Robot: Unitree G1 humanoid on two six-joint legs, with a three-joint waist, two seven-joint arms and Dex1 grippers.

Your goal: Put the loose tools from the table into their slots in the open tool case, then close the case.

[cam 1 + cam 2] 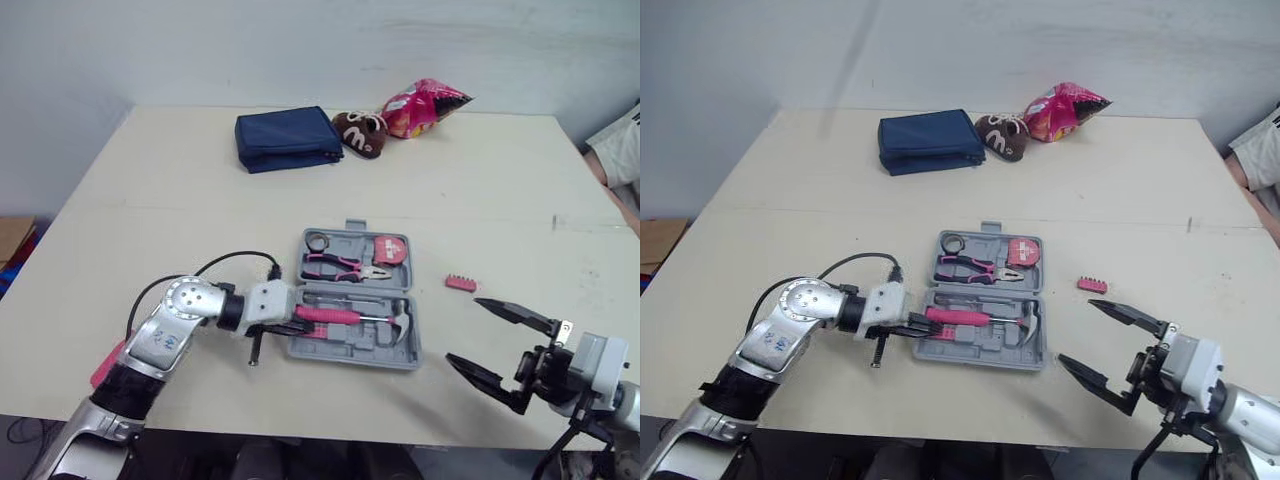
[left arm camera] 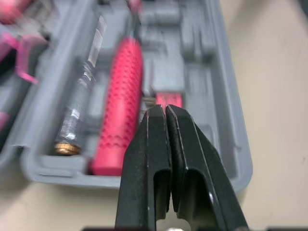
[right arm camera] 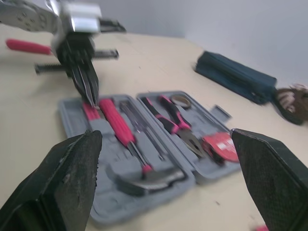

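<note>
Left gripper (image 2: 161,110) is right at the near left corner of the open tool case (image 1: 352,357) — its two black fingers pressed flat together, nothing visible between them. In the left wrist view the tips hang over a small pink piece (image 2: 168,99) seated in the tray, just beside the hammer (image 1: 345,317).

The hammer lies across the front half of the case, pink handle toward the left arm and steel head at the right end. A slim metal driver (image 2: 79,113) lies alongside it. In the back half sit the pink-handled pliers (image 1: 345,265), with a pink tape measure (image 1: 388,250) to their right.

Now the loose piece: a small pink bit holder (image 1: 460,283) lies on the bare table (image 1: 160,220), just off the case's right side, apart from it and untouched.

Right gripper (image 1: 463,329) sits near the table's front edge, to the right of the case — jaws spread wide, holding nothing, pointing toward the case. The bit holder lies a little beyond its upper finger.

The case lid is open, laid flat.

At the far side of the table lie a navy pouch (image 1: 288,138), a brown plush item (image 1: 360,133) and a pink snack bag (image 1: 422,107), all well apart from the case. A person's sleeve (image 1: 622,148) shows at the right edge.
</note>
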